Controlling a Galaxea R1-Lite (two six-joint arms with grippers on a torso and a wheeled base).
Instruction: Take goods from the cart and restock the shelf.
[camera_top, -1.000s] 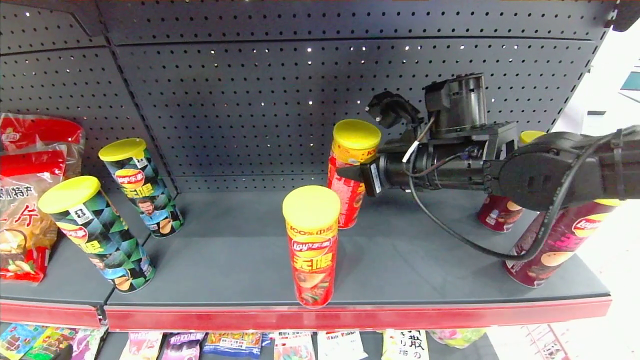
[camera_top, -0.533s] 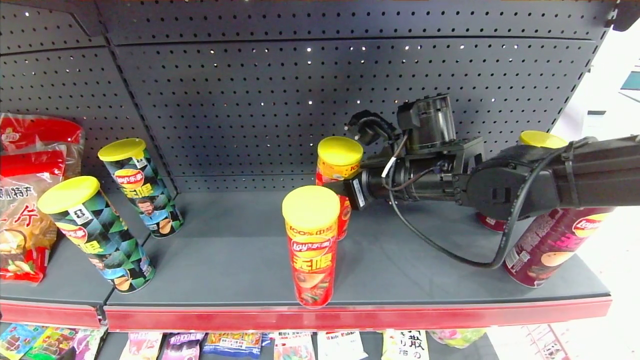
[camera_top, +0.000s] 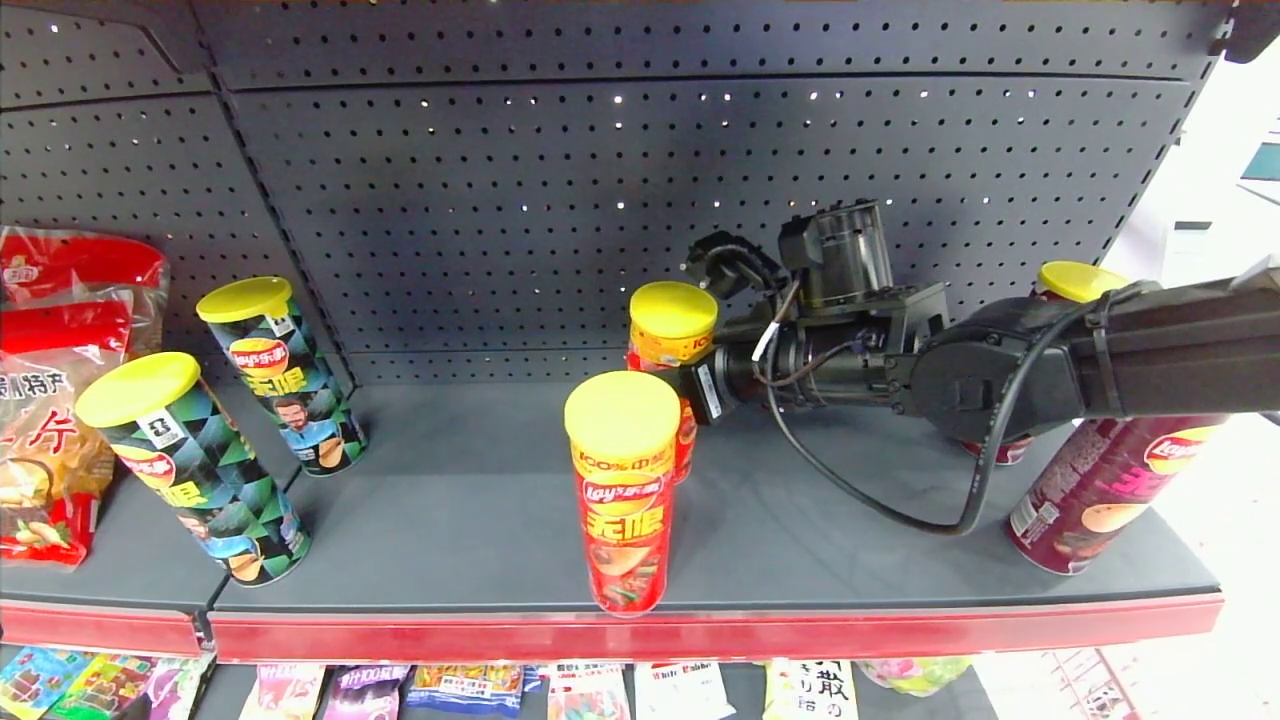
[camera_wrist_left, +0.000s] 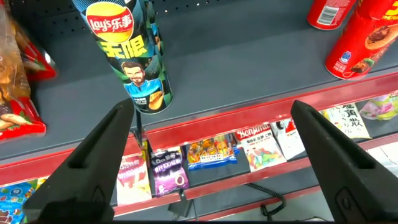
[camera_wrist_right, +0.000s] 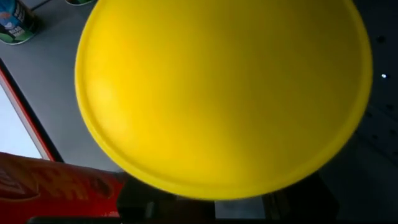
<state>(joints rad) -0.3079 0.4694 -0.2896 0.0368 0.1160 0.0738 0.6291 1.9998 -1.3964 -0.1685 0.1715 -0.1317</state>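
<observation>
Red can (camera_top: 672, 322) lower, farther left

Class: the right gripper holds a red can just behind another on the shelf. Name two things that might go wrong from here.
The held can is close behind the front can, which stands at the shelf edge; a nudge might tip it off.
The slack cable behind the right gripper hangs near the maroon can; pulling back might snag or topple it.

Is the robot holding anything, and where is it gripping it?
The right gripper clamps a red chip can by its upper side, just under the yellow lid. The left gripper is empty.
</observation>
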